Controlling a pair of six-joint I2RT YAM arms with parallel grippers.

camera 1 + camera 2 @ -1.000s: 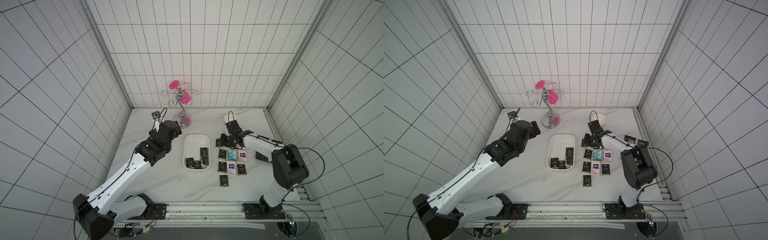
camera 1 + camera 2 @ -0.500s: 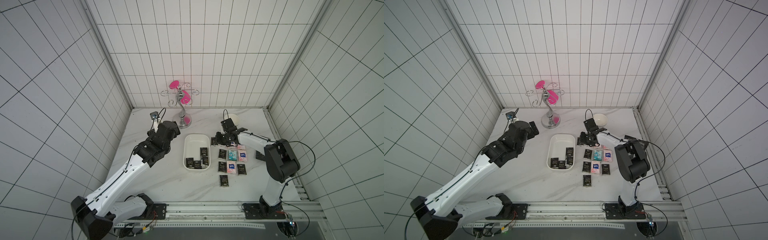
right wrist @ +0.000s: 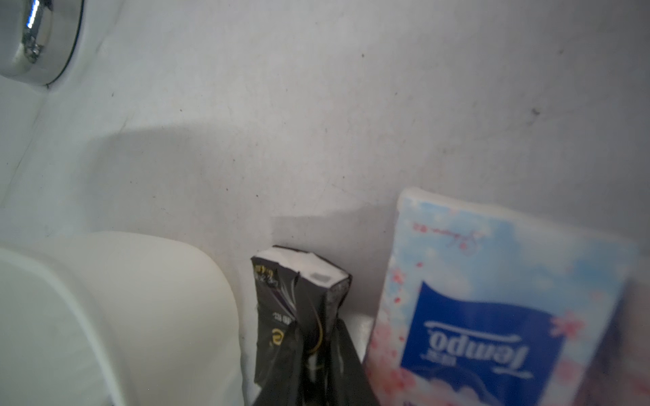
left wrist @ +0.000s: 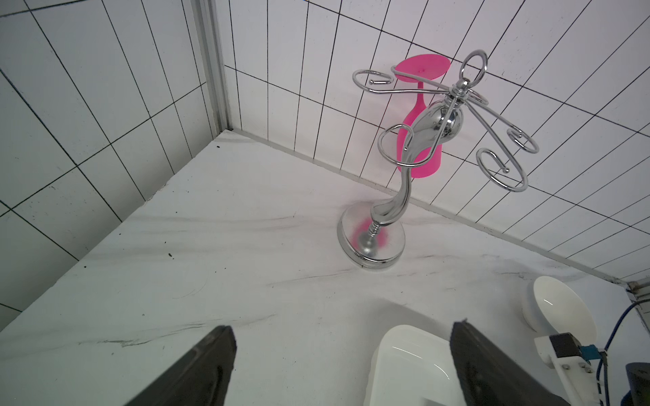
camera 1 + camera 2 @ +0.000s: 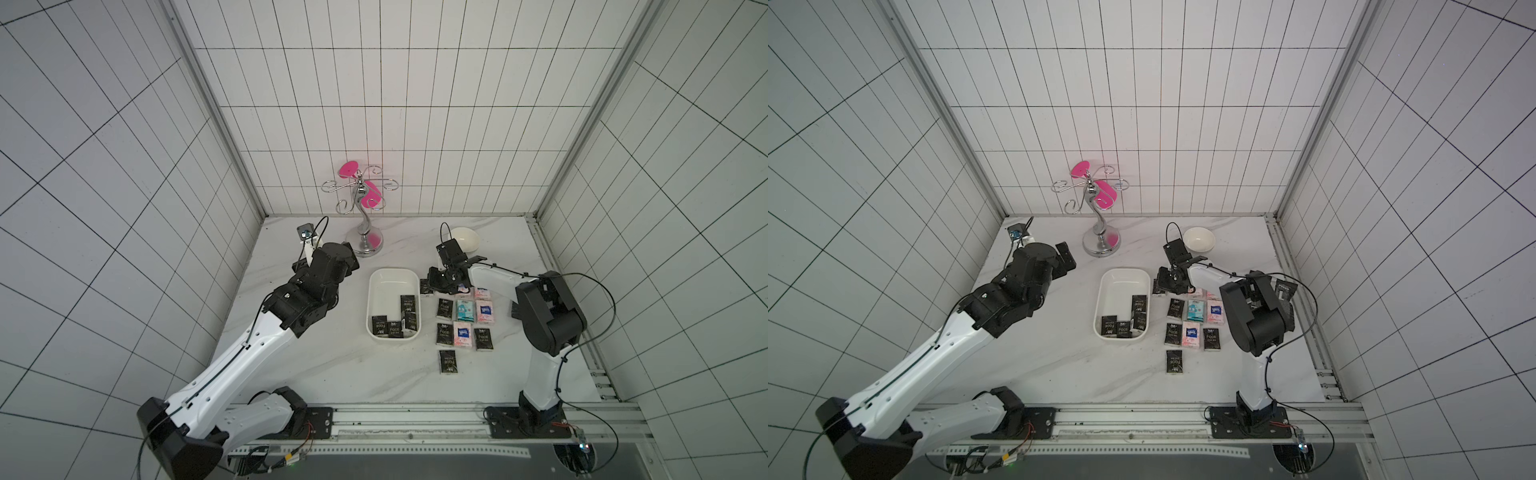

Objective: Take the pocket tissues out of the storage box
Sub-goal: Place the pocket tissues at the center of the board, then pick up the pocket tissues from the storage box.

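Note:
The white storage box (image 5: 392,273) sits mid-table and holds several black pocket tissues (image 5: 394,328). More pocket tissues (image 5: 464,311), black, pink and one teal, lie in rows on the marble to its right. My right gripper (image 5: 433,284) hangs low by the box's far right corner, shut on a black pack (image 3: 299,291) held on edge. That pack is between the box wall (image 3: 123,298) and a pink-and-blue pack (image 3: 492,316). My left gripper (image 4: 341,351) is open and empty, raised left of the box (image 4: 404,365).
A chrome stand with pink glasses (image 5: 365,245) stands at the back centre and a small round white bowl (image 5: 465,240) at the back right. A black foil pouch (image 5: 1284,291) lies behind the right arm's elbow. A metal rail (image 5: 415,424) runs along the front edge.
My right gripper has moved left with the black pack, from over the laid-out rows to the box's far right corner. The left arm has barely shifted.

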